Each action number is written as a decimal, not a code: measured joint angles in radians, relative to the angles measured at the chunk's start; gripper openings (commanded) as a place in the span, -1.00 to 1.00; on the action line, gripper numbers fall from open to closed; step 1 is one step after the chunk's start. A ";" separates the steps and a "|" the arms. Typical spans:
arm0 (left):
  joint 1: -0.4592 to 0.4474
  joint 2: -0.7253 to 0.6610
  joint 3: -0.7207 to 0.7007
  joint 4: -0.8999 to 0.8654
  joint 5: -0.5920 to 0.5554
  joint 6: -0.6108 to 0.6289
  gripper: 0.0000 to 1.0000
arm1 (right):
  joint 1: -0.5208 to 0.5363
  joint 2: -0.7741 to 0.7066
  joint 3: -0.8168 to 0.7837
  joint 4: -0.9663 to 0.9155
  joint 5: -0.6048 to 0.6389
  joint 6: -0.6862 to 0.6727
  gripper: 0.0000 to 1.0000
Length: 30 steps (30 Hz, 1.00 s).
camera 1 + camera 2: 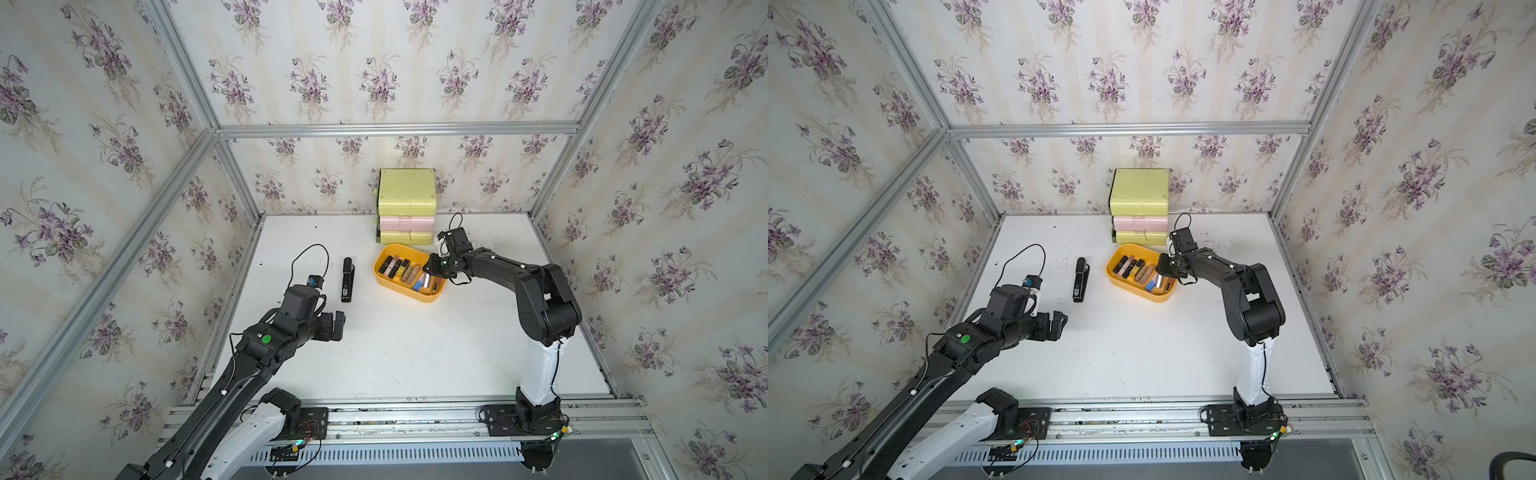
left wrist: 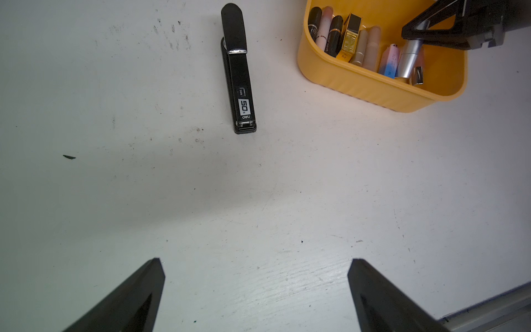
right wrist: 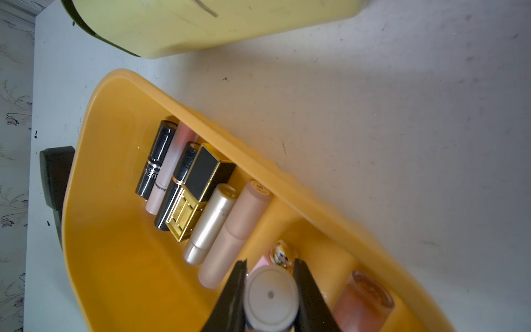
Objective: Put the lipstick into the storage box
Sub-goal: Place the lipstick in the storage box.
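fingers [image 3: 232, 293] of the right gripper [image 3: 270, 261] are clamped on a silver lipstick [image 3: 271, 296], one on each side of its round cap end. the tube is tilted, with its lower end inside the storage box [image 3: 115, 258], near one end of the box; whether it touches the floor cannot be told. beside it in the box lie a pink-to-blue tube [image 2: 389, 60] with writing too small to read, two beige tubes, a square black-and-gold lipstick [image 3: 198, 184], two black tubes and a pale pink tube; their lettering is not legible. the orange-yellow box sits on the white table [image 1: 415, 353], just in front of a yellow-and-pink drawer unit [image 1: 406, 195].

left gripper [image 2: 255, 260]: fingers spread wide, nothing between them, above bare table, well apart from the box. a black stapler [image 2: 240, 86] lies flat between this gripper and the box, touching neither. its label reads "50" in black on white, with "deli" printed below.
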 measured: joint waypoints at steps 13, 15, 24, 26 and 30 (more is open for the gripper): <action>0.003 0.013 0.000 0.001 0.017 -0.004 1.00 | 0.000 -0.064 -0.062 0.017 -0.005 0.008 -0.15; 0.003 0.013 0.000 0.002 0.020 -0.006 1.00 | 0.000 -0.076 -0.068 0.017 -0.005 0.008 -0.14; 0.003 0.012 0.002 0.006 0.024 -0.009 1.00 | 0.000 -0.138 -0.077 0.014 -0.005 0.011 -0.13; 0.003 0.013 0.003 0.007 0.025 -0.011 1.00 | 0.000 -0.155 -0.077 0.014 -0.005 0.011 -0.12; 0.003 0.015 0.007 0.007 0.027 -0.011 1.00 | 0.000 -0.192 -0.077 0.014 -0.008 0.012 -0.11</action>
